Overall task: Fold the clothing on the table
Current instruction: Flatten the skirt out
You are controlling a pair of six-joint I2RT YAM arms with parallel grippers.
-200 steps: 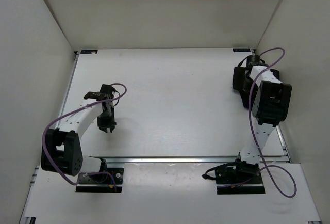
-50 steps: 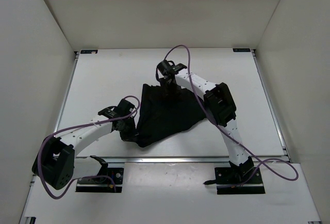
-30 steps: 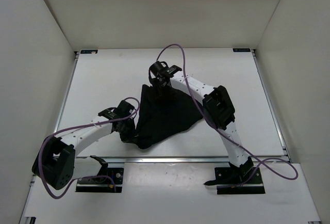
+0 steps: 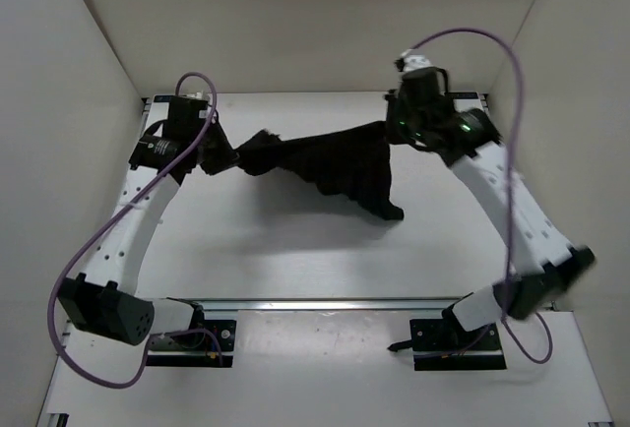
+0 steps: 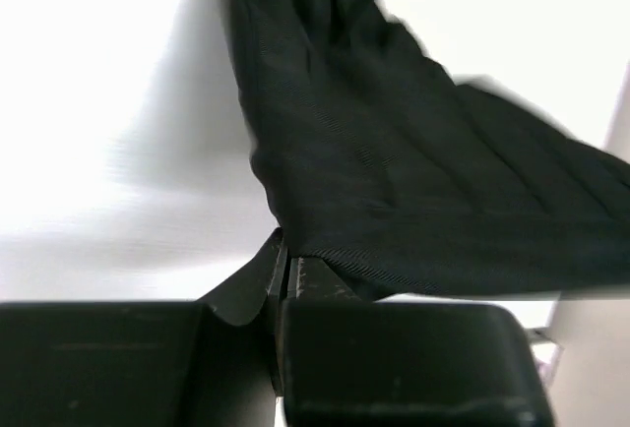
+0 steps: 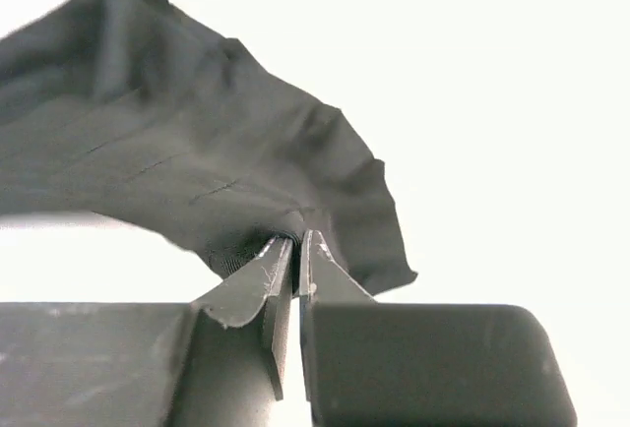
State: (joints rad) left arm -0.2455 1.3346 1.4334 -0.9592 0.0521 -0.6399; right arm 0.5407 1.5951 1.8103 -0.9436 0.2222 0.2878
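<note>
**Garment lifted and stretched between both arms**

You now have the black ribbed fabric garment (image 4: 330, 163) off its heap and held out as a band over the far half of the flat white matte table (image 4: 295, 260). A second ago it lay bunched near the table's middle, and the right gripper (image 4: 399, 132) stood over its far edge with the fingers apart. That gripper has since clamped down, and the right wrist view shows its fingers pinched tight on a puckered edge of the cloth. The left gripper (image 4: 220, 157) had already closed on the cloth before then. Its wrist view shows the fingers closed on a hem, with the ribbed cloth fanning away from them.

Both arms have swung outward and toward the far corners, so the top edge runs nearly taut from left to right. The lower part sags in folds, with one corner drooping toward the right. You cannot tell from above whether that corner touches the table.

By my reading, the spreading step is close to done. What the fold needs next is the cloth laid flat, and the sagging corner may tuck under as it comes down.
</note>
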